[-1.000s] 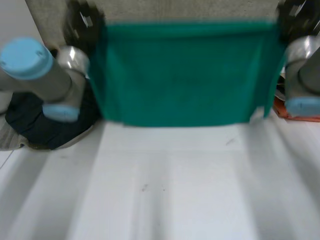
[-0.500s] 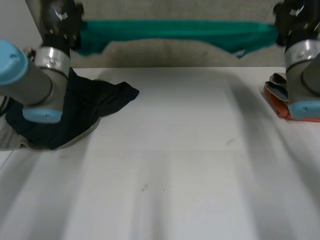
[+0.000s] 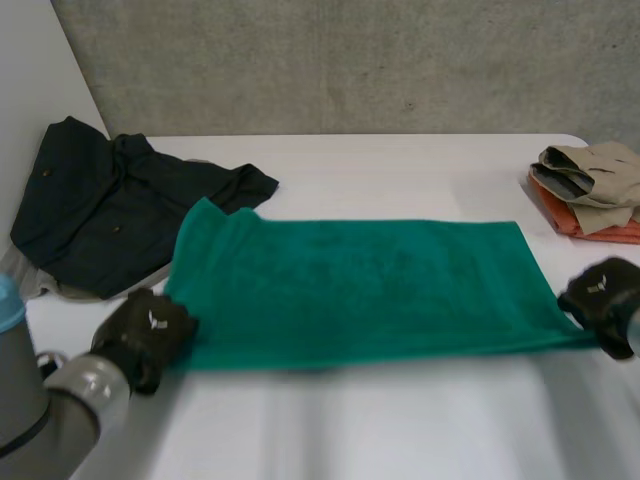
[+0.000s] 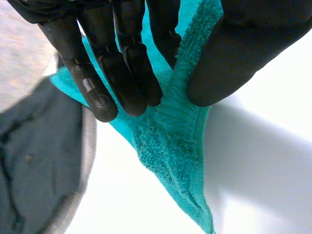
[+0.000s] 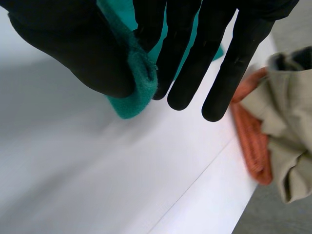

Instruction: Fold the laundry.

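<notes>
White desk carries the green terry-cloth towel, spread across its middle with its near edge still held up. It looks soft, light and limp, so corners seem the best hold. Black left hand pinches the near-left corner; black right hand pinches the near-right corner.

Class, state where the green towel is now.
In the head view the green towel is being laid down mid-table, between the dark shirt at left and the folded clothes at right, its near corners pinched by the left hand and right hand.
</notes>
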